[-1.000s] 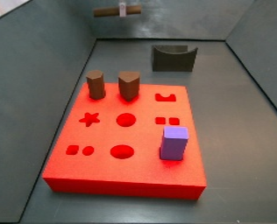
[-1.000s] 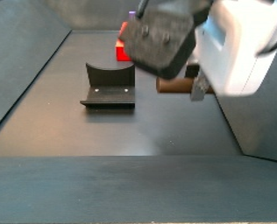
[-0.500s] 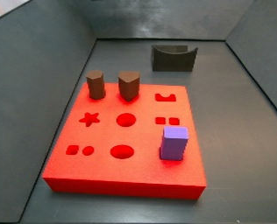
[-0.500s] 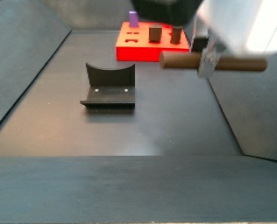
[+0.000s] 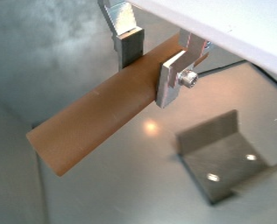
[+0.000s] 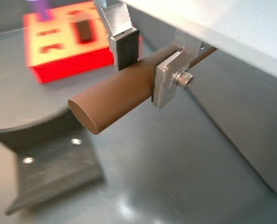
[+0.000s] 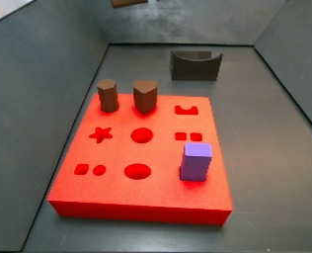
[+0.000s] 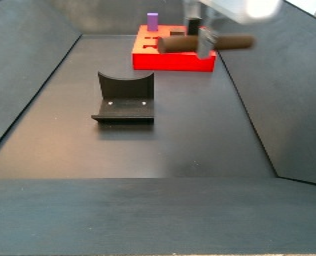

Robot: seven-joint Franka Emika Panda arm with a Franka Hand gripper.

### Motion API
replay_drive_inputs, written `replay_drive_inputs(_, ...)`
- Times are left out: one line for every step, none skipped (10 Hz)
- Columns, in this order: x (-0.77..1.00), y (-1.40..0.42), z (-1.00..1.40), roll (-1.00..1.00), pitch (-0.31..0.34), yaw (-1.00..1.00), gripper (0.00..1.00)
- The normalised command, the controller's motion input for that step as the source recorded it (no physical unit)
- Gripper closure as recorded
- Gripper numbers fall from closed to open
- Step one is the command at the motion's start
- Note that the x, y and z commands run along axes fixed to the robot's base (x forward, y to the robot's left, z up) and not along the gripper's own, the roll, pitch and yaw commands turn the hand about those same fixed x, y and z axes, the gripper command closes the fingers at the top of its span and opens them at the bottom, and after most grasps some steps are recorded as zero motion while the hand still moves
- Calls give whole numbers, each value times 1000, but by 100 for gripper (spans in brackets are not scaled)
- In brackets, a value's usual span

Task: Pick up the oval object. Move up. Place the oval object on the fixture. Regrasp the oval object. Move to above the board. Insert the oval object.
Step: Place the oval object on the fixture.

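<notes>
While raised high above the floor: pincer point(image 5: 152, 63) carried well clear of all fixed items.

Pincer state: clamped on the oval object point(image 5: 100, 116), silver finger point(image 6: 168, 77) pressed against one flank, the other silver finger on the opposite flank in both wrist views.

Oval object: long brown peg, held crosswise and roughly level, gripped near the middle, an end jutting out to each side; rounded end face visible in a wrist view point(image 6: 120, 94). Seen in a side view point(image 8: 205, 44) hanging in the air in front of the board, touching nothing below. Barely visible at the upper edge of a side view point(image 7: 128, 3).

Fixture: dark bracket on the floor, unoccupied, notch upward point(image 8: 123, 97); standing beyond the board's far edge point(image 7: 195, 65). Below the held peg in both wrist views point(image 5: 219, 156) point(image 6: 50, 164).

Board: red slab flat on the floor point(image 7: 145, 198), shaped holes in its top.

Board contents: two short brown pegs point(image 7: 108, 96) point(image 7: 145, 96) upright side by side; purple block point(image 7: 195, 162) upright near the front right corner.
</notes>
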Motion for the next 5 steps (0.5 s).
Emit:
replay_drive_inputs(1000,-827,-88,-32,-51,1000,100)
replay_drive_inputs(1000,-715,-83,-34,-46,1000,100)
replay_drive_inputs(1000,-636,-78,-36,-42,1000,100)
replay_drive_inputs(1000,-531,-74,-38,-38,1000,100)
replay_drive_inputs(1000,-472,-71,-40,-35,1000,100)
